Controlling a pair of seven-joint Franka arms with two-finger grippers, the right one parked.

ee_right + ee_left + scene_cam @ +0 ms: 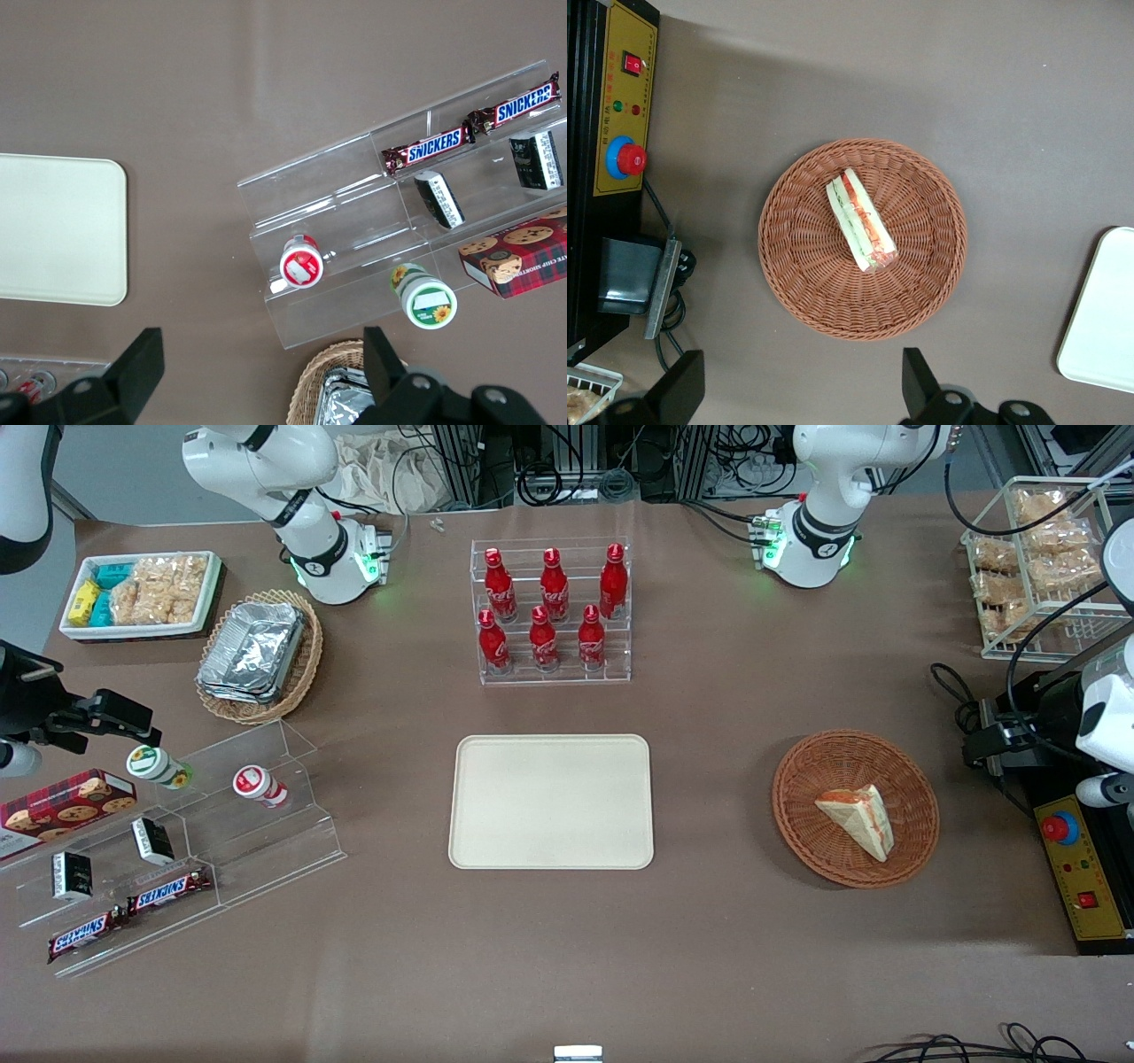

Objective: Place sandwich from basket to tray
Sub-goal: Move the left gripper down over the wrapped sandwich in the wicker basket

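The sandwich (858, 821), a pale bread wedge with a red and green filling edge, lies in the round reddish-brown basket (828, 855). The cream tray (551, 802) lies flat beside the basket, toward the parked arm's end. In the left wrist view the sandwich (859, 221) sits in the middle of the basket (815, 283), and a corner of the tray (1103, 319) shows. My gripper (799, 390) hangs high above the table just off the basket's rim, open and empty, its fingers (917, 381) wide apart. The tray also shows in the right wrist view (58, 230).
A yellow control box with a red button (1076, 868) and cables lie beside the basket at the working arm's end. A wire rack of bagged snacks (1036, 567) and a rack of red bottles (554, 611) stand farther back. A clear shelf of snacks (177, 850) is toward the parked arm's end.
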